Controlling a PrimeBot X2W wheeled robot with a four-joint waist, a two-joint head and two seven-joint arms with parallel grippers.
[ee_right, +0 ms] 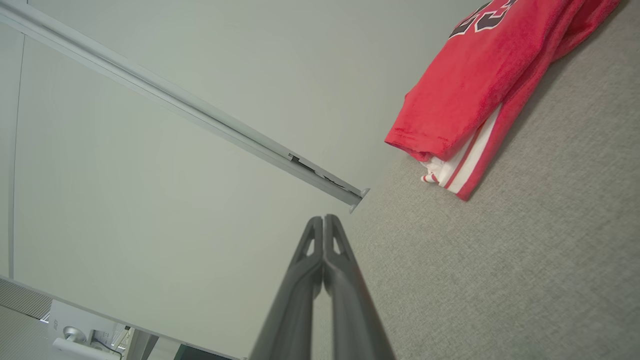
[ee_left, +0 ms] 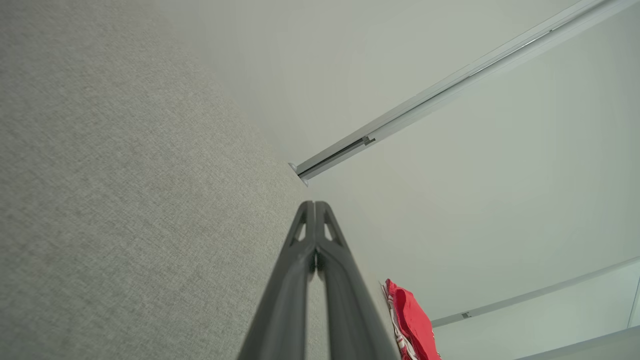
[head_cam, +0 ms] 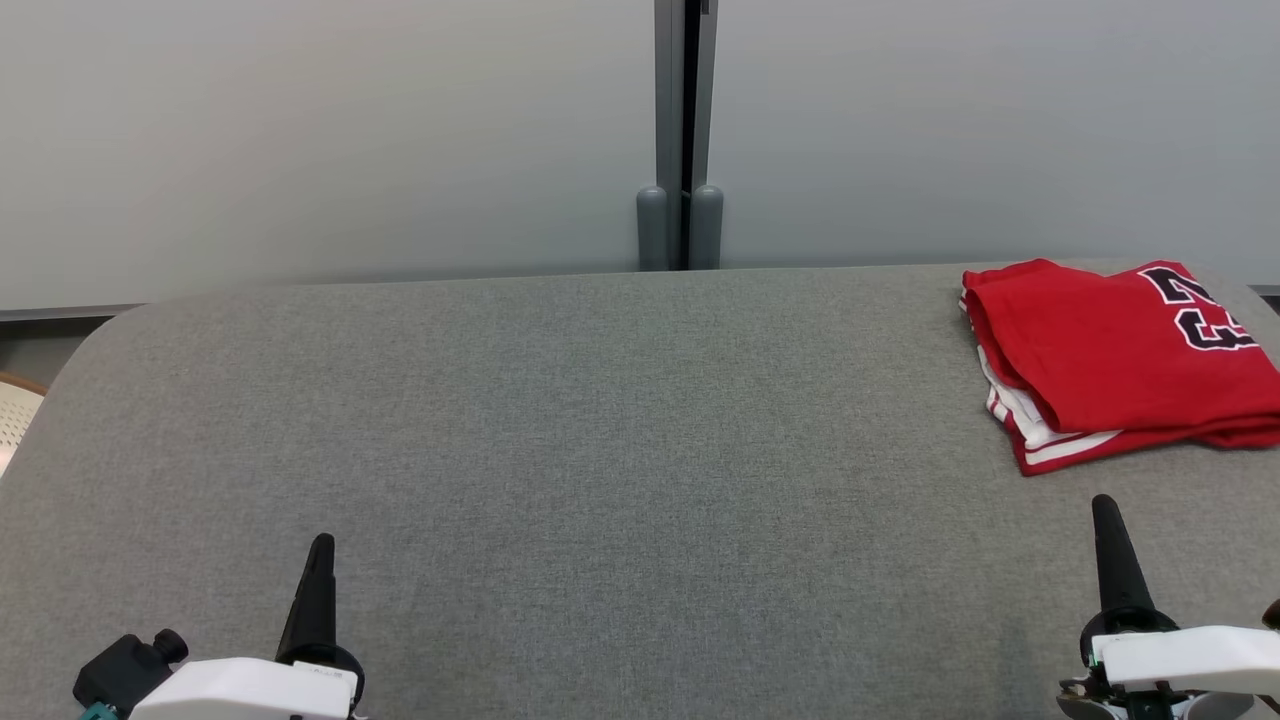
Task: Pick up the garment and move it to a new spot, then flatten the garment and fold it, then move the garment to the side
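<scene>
The garment (head_cam: 1115,360) is a red jersey with white trim and dark numerals, lying folded at the far right of the grey table (head_cam: 600,450). It also appears in the right wrist view (ee_right: 475,85) at the upper right and as a small red patch in the left wrist view (ee_left: 412,320). My left gripper (head_cam: 320,545) stands at the lower left, shut and empty, its tips together (ee_left: 315,205). My right gripper (head_cam: 1105,505) stands at the lower right, a little in front of the garment and apart from it, shut and empty (ee_right: 323,219).
Pale wall panels rise behind the table, joined by a grey vertical post (head_cam: 684,135). A cream chair edge (head_cam: 15,410) shows past the table's rounded left corner. The garment reaches the right border of the head view.
</scene>
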